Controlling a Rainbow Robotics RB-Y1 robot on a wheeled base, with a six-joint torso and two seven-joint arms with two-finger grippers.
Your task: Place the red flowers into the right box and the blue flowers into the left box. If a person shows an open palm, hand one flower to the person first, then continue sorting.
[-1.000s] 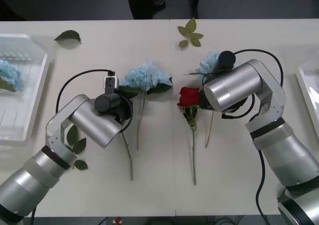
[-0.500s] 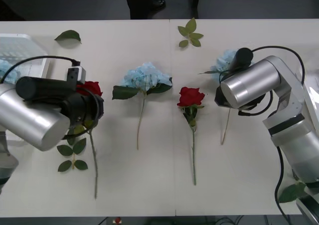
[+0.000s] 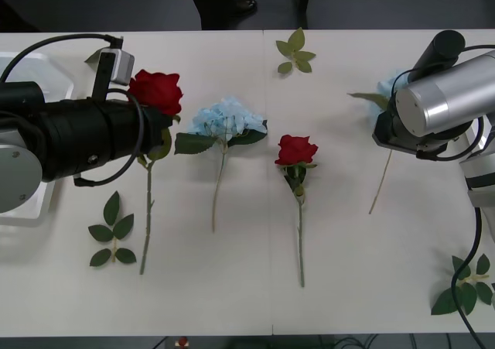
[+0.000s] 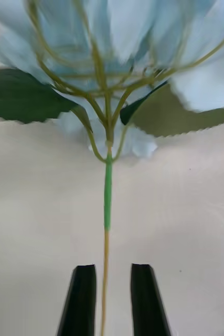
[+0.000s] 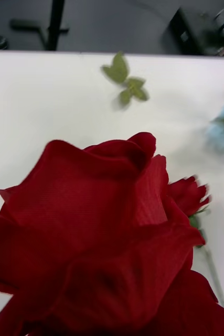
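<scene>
Front view: left gripper (image 3: 147, 124) raised over the table's (image 3: 247, 287) left side, carrying a red rose (image 3: 156, 91) by the stem just under the bloom, stem trailing down toward a loose leaf sprig (image 3: 112, 233). Fingers hidden behind the black wrist; clamped on the stem, judging by how the rose hangs from it. Left box (image 3: 39, 63) partly visible behind that arm at the table's left edge. Mid-table, lying flat and apart: a blue hydrangea (image 3: 227, 118) and a second red rose (image 3: 295, 149), both not yet sorted. At right, right gripper (image 3: 387, 124) slightly open over another blue hydrangea (image 3: 387, 86), bloom tucked behind the silver forearm, stem slanting down toward the table. Another leaf sprig (image 3: 295, 52) near the far edge. Crossed tasks, apparently: red bound for the right, blue for the left.

Right wrist view: two black fingers (image 4: 82, 299) at the base, slightly apart, thin stem (image 4: 107, 210) running between them, not pinched; pale petals and dark leaves fanned beyond. Poised over the stem, likely to spare the fluffy head.

Left wrist view: rose bloom (image 5: 101, 231) pressed close to the lens, the mid-table rose (image 5: 190, 194) peeking past it.
</scene>
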